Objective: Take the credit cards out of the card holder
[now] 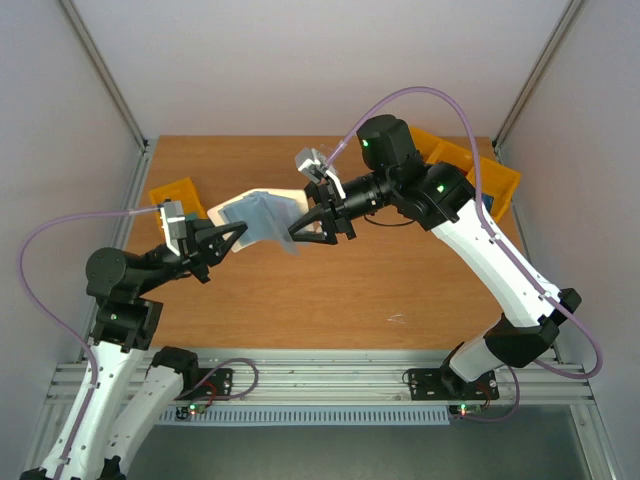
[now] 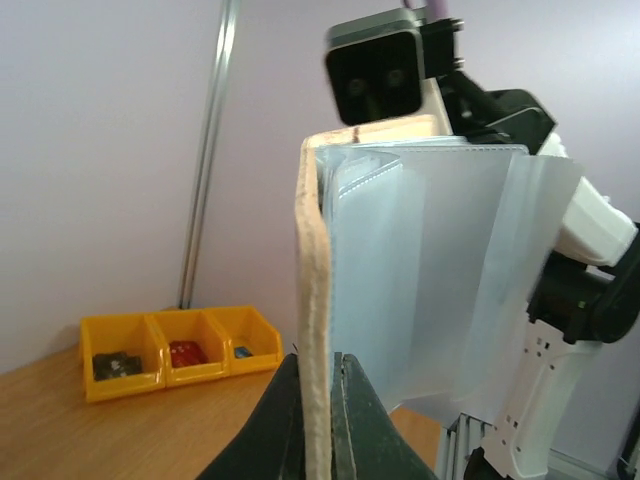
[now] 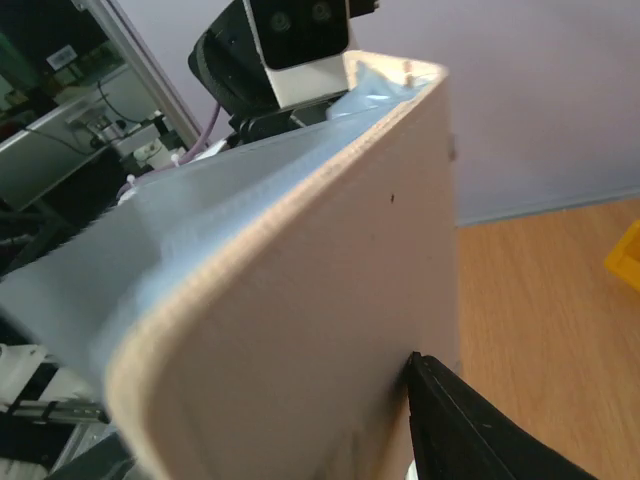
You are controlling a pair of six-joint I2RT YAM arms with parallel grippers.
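Looks to be the spreading-open step, ahead of any pulling: finds the card holder (image 1: 262,215) held up off the worktop (image 1: 400,290), left of centre in the overhead view, strung between the two claws. Has the left claw (image 1: 238,234) clamped shut on the beige cover's edge, seen from its own camera as two dark fingers (image 2: 355,430) pinching the cover at bottom centre, with the clear plastic sleeves fanning out to the right of the frame. Puts the right claw (image 1: 303,224) at the holder's opposite edge. Shows only one dark finger (image 3: 450,430) in the lower right of that wrist view, just beside the outer cover, so cannot tell whether closed on it or merely alongside. Reveals no credit cards for certain in any view, and leaves the sleeves too pale and blurred to say. Calls next, probably, for a firm hold on the left while the right claw finds a card's edge within a sleeve and draws it straight out. Risks dragging the floppy sleeves along instead of a card.
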